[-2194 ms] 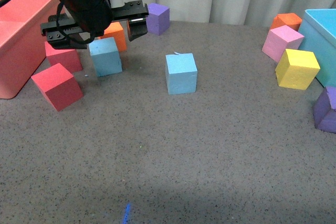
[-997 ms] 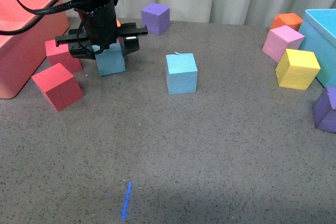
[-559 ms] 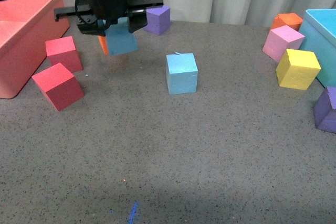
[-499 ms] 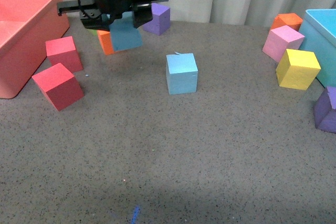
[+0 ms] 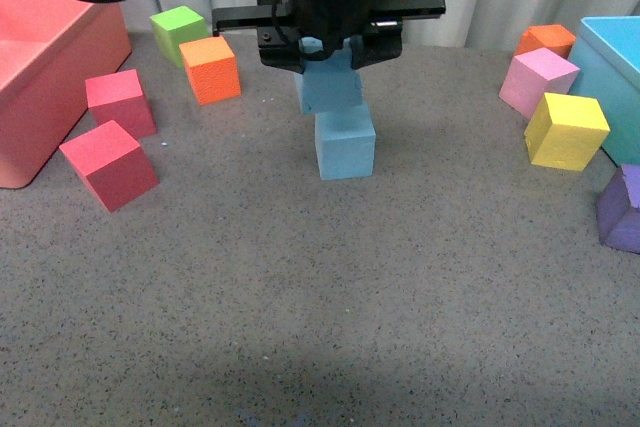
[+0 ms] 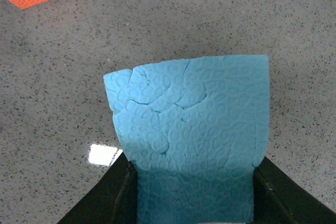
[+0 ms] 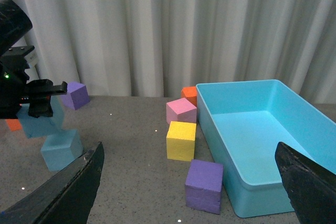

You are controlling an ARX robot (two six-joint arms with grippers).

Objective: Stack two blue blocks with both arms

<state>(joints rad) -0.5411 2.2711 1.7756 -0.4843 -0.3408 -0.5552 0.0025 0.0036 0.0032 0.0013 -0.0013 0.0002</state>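
Note:
My left gripper (image 5: 331, 45) is shut on a light blue block (image 5: 330, 89), which hangs slightly tilted above and a little to the left of the second blue block (image 5: 345, 145) on the grey table. The held block's lower edge meets the resting block's top in the front view; I cannot tell whether they touch. In the left wrist view the held blue block (image 6: 191, 129) fills the space between the black fingers (image 6: 113, 198). From the right wrist view both blue blocks (image 7: 60, 150) show far off to one side. My right gripper (image 7: 189, 156) is open, holds nothing, and is out of the front view.
A red bin (image 5: 40, 77), two red cubes (image 5: 108, 162), an orange cube (image 5: 212, 69) and a green cube (image 5: 180, 32) lie at the left. Pink (image 5: 538, 82), yellow (image 5: 566, 130), orange (image 5: 546, 41) and purple (image 5: 622, 209) cubes stand by the turquoise bin (image 5: 612, 57) at the right.
My left gripper shut on the left blue block, lifted it and carried it rightward until it hangs nearly over the other blue block. The arm now hides the purple cube at the back.

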